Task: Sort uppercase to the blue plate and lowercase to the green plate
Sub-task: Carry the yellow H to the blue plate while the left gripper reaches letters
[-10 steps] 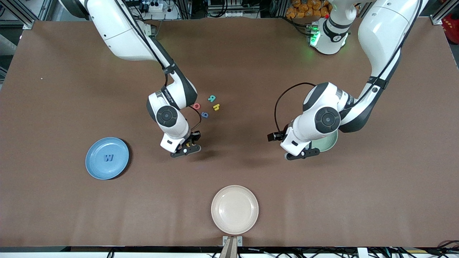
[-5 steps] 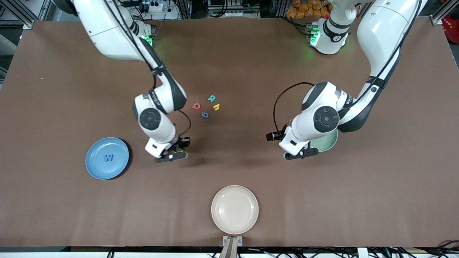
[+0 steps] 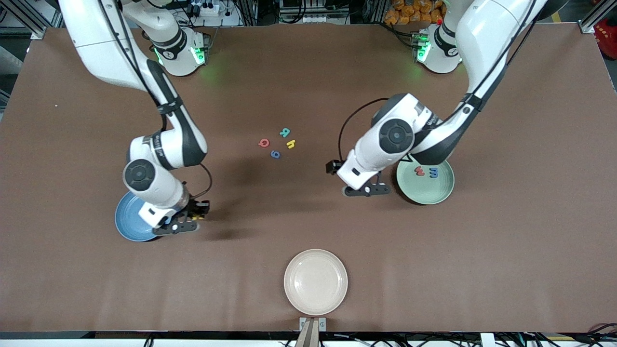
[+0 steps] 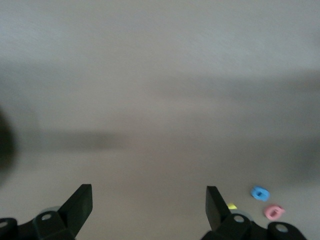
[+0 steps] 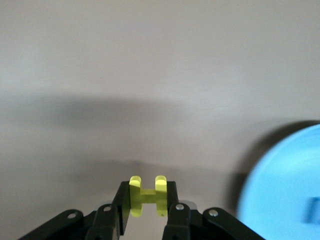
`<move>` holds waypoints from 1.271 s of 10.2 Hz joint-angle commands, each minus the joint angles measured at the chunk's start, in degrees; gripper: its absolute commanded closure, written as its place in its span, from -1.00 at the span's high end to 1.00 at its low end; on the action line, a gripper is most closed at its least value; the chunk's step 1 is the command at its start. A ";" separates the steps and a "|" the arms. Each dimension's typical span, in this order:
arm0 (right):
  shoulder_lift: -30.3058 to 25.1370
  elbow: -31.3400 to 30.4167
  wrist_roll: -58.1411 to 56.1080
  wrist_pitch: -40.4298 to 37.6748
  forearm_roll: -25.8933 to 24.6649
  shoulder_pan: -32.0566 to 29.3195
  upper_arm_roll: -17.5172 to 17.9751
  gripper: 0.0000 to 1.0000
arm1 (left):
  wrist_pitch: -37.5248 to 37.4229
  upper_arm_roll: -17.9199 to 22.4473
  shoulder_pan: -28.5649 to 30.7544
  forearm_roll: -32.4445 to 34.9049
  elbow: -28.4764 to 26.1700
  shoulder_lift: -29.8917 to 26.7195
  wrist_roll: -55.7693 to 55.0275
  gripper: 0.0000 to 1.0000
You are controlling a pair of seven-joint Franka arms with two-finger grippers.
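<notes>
The counter [image 3: 308, 86] is a flat brown matte sheet. On it lie three round, shallow plates with raised rims: the blue plate [image 3: 126, 222] at the right arm's end, the green plate [image 3: 434, 189] at the left arm's end, and a cream plate [image 3: 315, 281] nearest the front camera.

The right pincer [image 3: 179, 225] hangs over the counter just beside the blue plate's rim, clamped on the yellow H [image 5: 147, 194], a flat foam capital gripped across its crossbar. The left pincer [image 3: 367, 190] hangs over bare counter beside the green plate, jaws spread wide and carrying nothing.

The red w [image 3: 420, 170] and blue m [image 3: 433, 171] lie in the green plate. Between the arms, well apart from every plate, lie the teal R [image 3: 285, 131], yellow h [image 3: 290, 143], red Q [image 3: 263, 142] and blue g [image 3: 274, 154], close together.

Risks, as judged:
- Releasing now would drop the H onto the counter, since the pincer is not yet above the plate floor.
- Light foam may cling to a finger pad on release.
- The clustered letters leave little finger clearance; a neighbour may be nudged.
- The yellow h resembles the H in colour, inviting missorting.
</notes>
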 commanded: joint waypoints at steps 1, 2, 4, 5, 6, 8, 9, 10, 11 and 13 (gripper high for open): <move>-0.91 -0.18 -10.71 -0.68 -1.10 -4.43 -2.70 -1.00 | 1.06 -2.71 -2.59 8.36 0.61 2.81 -7.44 1.00; -0.91 -0.18 -14.86 -0.68 -1.02 -7.33 -2.62 -1.00 | 1.24 -2.89 -4.87 10.93 0.69 4.04 -9.83 1.00; -0.82 -0.35 -17.10 -2.24 -1.01 -9.20 -2.62 -1.00 | 2.64 -2.72 -9.87 13.92 0.69 5.37 -13.52 1.00; -0.82 -0.26 -16.66 -2.87 -0.93 -9.20 -2.62 -0.78 | 2.65 -2.37 -12.42 15.42 0.69 5.90 -15.63 1.00; -0.64 -0.26 -16.48 -2.87 -0.67 -9.12 -2.62 0.22 | 2.65 -1.06 -15.23 16.57 0.78 6.86 -17.39 1.00; -0.64 -0.18 -16.57 -2.87 -0.49 -9.12 -2.62 1.00 | 4.22 6.04 -23.40 17.37 2.53 9.05 -21.96 1.00; -0.64 -0.09 -16.57 -2.87 -0.40 -9.12 -2.62 1.00 | 5.01 7.90 -25.09 17.28 3.84 10.72 -23.02 1.00; -0.73 0.26 -16.57 -2.87 -0.31 -9.20 -2.62 1.00 | 5.11 8.00 -25.19 17.28 5.25 12.48 -23.73 1.00; -0.82 0.61 -16.48 -2.79 -0.31 -9.20 -2.62 1.00 | 5.20 8.00 -25.19 17.19 6.48 13.63 -23.91 1.00; -0.82 0.88 -16.48 -2.87 -0.31 -9.82 -2.62 1.00 | 6.33 8.00 -25.45 17.19 9.91 16.09 -25.57 1.00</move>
